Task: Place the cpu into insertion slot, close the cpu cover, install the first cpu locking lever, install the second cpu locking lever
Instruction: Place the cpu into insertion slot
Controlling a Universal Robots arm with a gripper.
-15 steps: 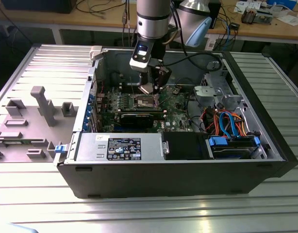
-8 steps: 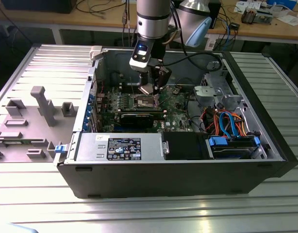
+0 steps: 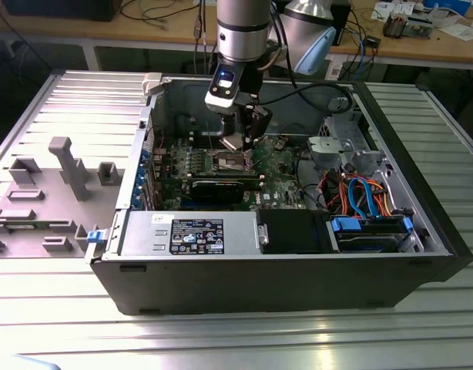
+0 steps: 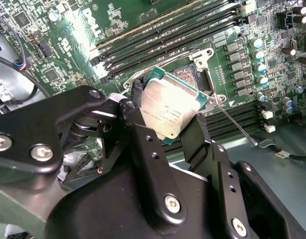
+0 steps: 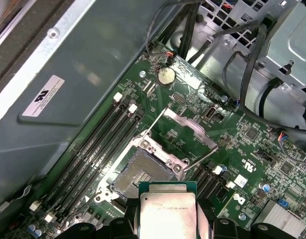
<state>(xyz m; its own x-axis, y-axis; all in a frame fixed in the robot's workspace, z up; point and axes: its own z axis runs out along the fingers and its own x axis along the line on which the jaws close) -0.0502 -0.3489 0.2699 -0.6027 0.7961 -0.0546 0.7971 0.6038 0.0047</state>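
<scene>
Above insertion slot (image 5: pixel 143 172): silvery square cpu (image 4: pixel 168 109) clamped between fingers (image 4: pixel 198 137).

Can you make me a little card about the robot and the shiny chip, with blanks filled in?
holding: gripper shut on the cpu
chip place: close to the insertion slot, not in it
slot: empty
lid: cpu cover swung open
where: inside an open computer case

Silvery cpu (image 4: pixel 168 109) rimmed green, black hand (image 4: pixel 167 116), green motherboard (image 5: pixel 247 149) with black memory slots (image 4: pixel 163 34).
</scene>
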